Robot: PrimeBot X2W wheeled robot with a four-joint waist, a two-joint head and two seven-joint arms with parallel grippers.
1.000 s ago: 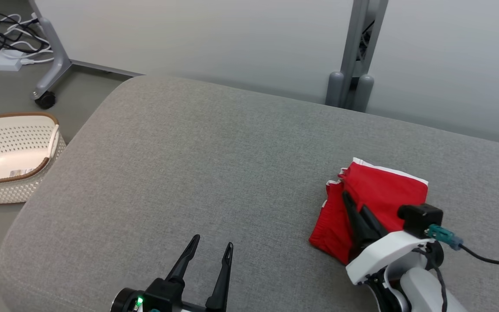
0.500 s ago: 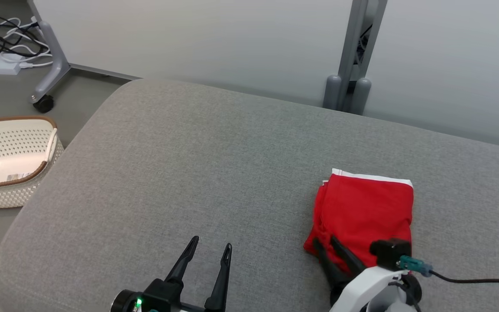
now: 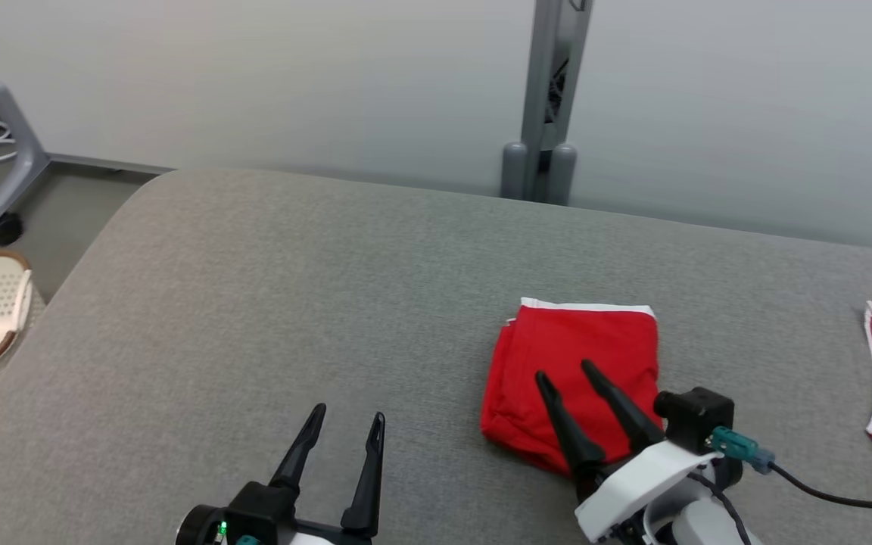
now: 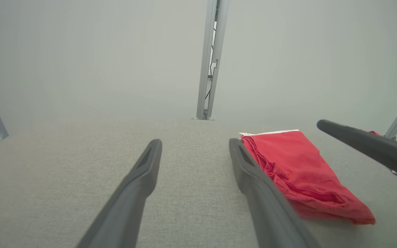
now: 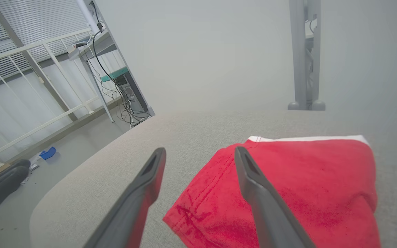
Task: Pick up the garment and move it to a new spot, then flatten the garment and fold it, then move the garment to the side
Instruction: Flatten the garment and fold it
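Comparing with a second ago, we are seeing our right gripper [image 3: 562, 369] standing open above the folded red garment [image 3: 580, 341], no longer pinching it; the garment is lying flat on the right part of the grey cushion [image 3: 292, 288]. Our left gripper [image 3: 350, 412] is staying open and empty over the cushion.
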